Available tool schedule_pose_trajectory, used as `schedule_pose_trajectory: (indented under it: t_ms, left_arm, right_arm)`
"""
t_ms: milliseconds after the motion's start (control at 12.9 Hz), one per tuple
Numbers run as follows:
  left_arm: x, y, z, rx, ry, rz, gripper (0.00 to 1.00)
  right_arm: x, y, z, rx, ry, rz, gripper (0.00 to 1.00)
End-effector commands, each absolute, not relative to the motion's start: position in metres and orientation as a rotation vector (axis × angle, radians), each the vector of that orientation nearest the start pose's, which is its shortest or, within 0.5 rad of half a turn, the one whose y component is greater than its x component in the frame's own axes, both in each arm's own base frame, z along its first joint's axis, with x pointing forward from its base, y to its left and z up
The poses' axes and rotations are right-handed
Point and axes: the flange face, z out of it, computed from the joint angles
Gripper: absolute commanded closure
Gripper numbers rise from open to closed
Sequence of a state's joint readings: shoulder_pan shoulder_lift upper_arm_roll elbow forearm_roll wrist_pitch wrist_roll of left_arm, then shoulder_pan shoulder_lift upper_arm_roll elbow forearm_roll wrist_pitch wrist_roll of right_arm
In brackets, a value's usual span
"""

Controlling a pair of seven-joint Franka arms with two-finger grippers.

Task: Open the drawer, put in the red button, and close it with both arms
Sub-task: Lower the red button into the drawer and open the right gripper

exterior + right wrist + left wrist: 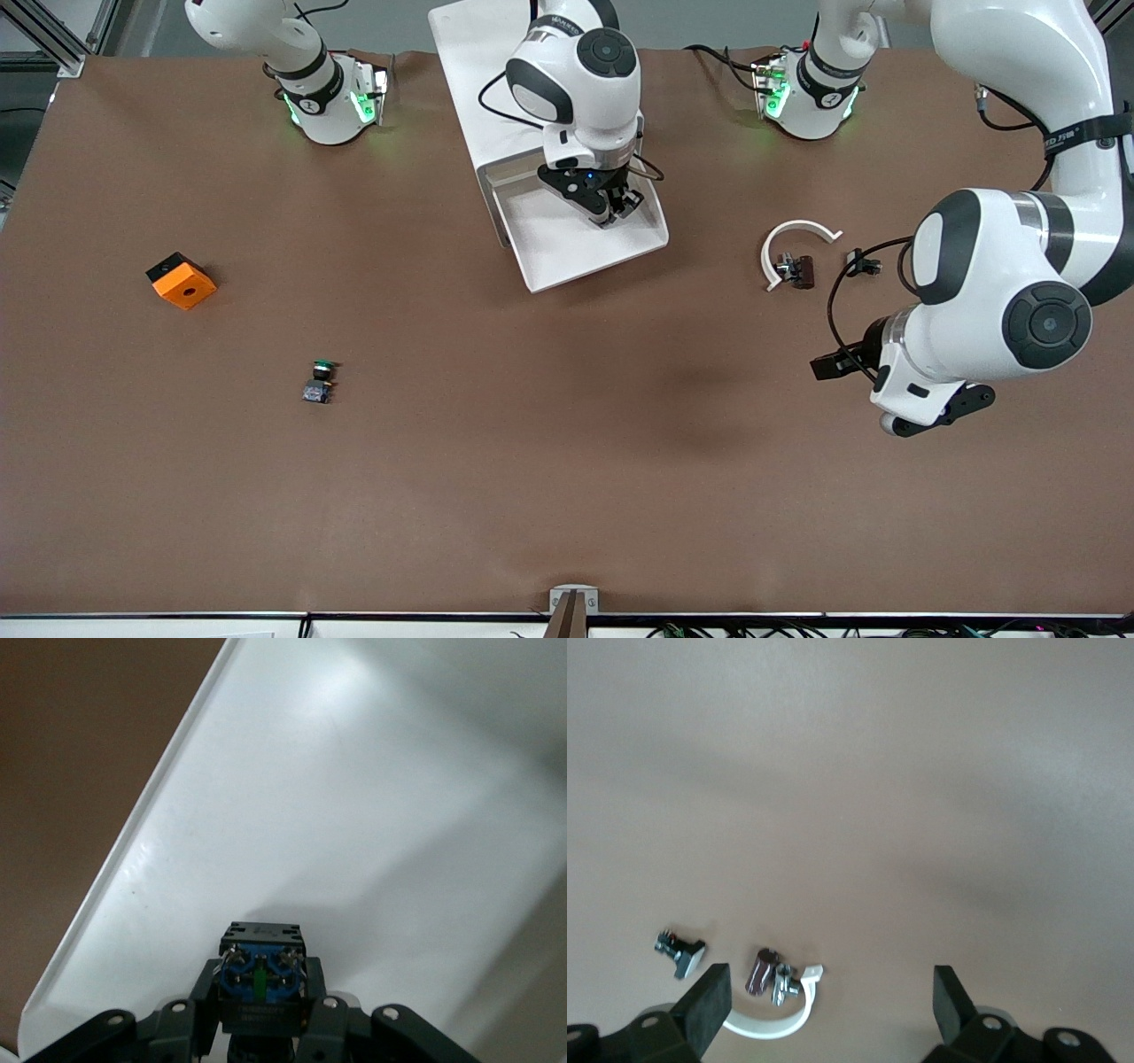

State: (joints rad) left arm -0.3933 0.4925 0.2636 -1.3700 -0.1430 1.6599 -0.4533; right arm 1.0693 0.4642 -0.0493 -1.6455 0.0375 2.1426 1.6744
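The white drawer point(611, 261) stands pulled open from its white cabinet point(478, 80) between the arm bases. My right gripper point(617, 209) hangs low over the drawer's floor point(354, 815), inside its rim. It is shut on the red button point(262, 970). The button's black body and blue base block show between the fingers point(202, 997); its cap is hidden. My left gripper point(886, 392) is open over the table toward the left arm's end, with nothing between its pads point(709, 997).
A green-capped button point(321, 381) and an orange block point(182, 280) lie toward the right arm's end. Beside the left gripper lie a white C-shaped ring point(795, 237) point(771, 1026), a small brown part point(803, 271) point(762, 969) and a metal piece point(864, 264) point(682, 950).
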Motion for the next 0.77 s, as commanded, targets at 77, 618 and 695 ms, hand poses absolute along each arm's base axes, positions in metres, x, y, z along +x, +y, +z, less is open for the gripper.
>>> schedule_pose_trajectory:
  t_ms: [77,618,695]
  left_arm:
    - [0.632,-0.138,0.417,-3.068,-0.420,0.222,0.00]
    - [0.612,-0.188,0.385,-3.096,-0.355,0.215,0.00]
    - [0.610,-0.196,0.381,-3.093,-0.377,0.205,0.00]
  right_arm:
    - [0.355,0.584,0.351,-2.918,1.078,-0.047,1.00]
    - [0.358,0.583,0.347,-2.928,1.073,-0.060,0.00]
    - [0.363,0.583,0.354,-2.924,1.053,-0.064,0.00]
